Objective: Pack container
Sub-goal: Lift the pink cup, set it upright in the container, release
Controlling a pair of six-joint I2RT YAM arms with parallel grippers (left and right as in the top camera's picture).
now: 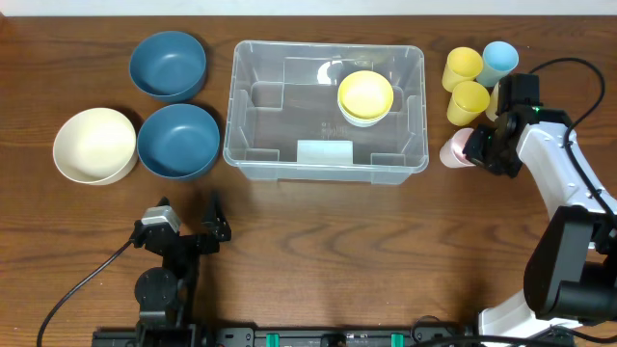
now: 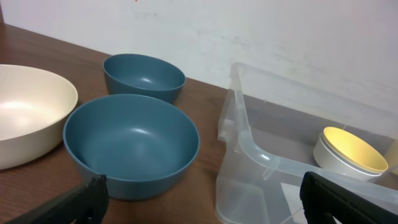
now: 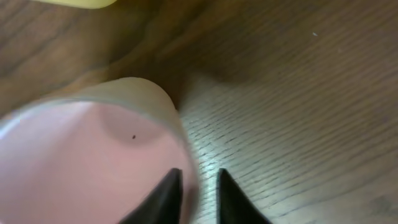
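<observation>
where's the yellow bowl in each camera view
Overhead: yellow bowl upper middle, in the right half of the container.
Left wrist: bowl at the right edge, low, inside the container.
Right wrist: not in it; only a pink cup and the edge of a yellow cup show.
Shared landmark: the container, in overhead and left wrist.

four bowls (image 1: 168, 66), five cups (image 1: 469, 99), one container (image 1: 234, 108) (clear)

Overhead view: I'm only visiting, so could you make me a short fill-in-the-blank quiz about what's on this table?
The container already holds one ____ bowl.
Next to the cream bowl stand ____ blue bowls.
The right gripper straddles the rim of the ____ cup.
Missing words: yellow, two, pink.
</observation>
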